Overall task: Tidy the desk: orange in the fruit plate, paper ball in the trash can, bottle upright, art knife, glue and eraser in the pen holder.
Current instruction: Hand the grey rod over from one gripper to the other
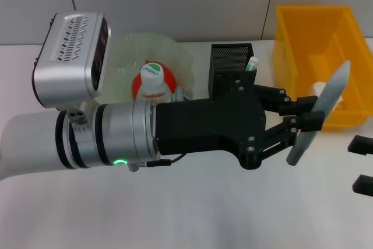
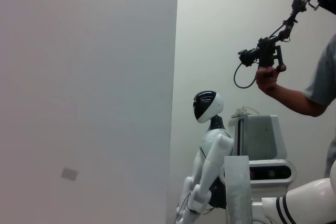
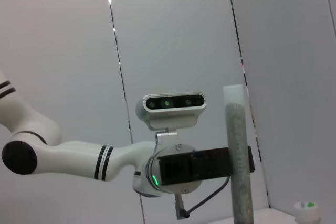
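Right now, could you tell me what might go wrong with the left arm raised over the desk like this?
The left gripper hangs beside the yellow bin, so swinging could strike its wall. The arm hides much of the desk, including part of the bottle. The pen holder stands close by and might be toppled.

I'm looking into a robotics lab: a white humanoid robot [image 2: 206,156] stands by plain white wall panels [image 2: 89,93], and to its right a person's hand [image 2: 269,77] holds a handheld teleoperation rig [image 2: 262,53] above a grey equipment unit [image 2: 265,150].
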Controlling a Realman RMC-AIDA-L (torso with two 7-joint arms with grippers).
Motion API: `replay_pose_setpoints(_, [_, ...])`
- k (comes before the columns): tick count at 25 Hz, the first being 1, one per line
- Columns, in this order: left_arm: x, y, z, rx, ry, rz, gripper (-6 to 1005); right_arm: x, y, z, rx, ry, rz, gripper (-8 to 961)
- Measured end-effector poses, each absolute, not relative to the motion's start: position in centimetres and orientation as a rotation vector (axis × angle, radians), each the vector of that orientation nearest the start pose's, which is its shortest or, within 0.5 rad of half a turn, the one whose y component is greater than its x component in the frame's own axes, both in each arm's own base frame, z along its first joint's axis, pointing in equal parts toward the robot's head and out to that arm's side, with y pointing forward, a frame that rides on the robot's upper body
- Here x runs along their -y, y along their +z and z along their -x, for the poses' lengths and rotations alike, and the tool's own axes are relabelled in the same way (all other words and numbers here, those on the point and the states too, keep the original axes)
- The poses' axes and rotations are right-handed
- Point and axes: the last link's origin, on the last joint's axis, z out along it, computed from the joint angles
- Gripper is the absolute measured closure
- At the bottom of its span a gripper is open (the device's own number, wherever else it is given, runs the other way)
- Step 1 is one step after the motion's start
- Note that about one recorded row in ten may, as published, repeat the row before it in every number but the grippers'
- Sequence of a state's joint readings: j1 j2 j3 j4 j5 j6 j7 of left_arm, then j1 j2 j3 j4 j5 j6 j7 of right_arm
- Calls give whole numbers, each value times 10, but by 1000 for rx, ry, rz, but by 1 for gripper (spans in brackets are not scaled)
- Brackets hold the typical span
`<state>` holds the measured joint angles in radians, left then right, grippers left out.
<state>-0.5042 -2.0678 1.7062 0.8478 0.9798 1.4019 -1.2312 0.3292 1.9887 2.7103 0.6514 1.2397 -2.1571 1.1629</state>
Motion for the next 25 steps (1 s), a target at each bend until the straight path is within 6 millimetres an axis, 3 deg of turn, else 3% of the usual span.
replay_pose_setpoints(11, [-304, -65, 133, 134, -1273, 2833, 858, -224, 115, -293, -239, 1384, 2381, 368])
replay_pose_setpoints(25, [-292, -82, 146, 63, -1161, 2917, 857, -235, 88, -272, -249, 1468, 2512, 369])
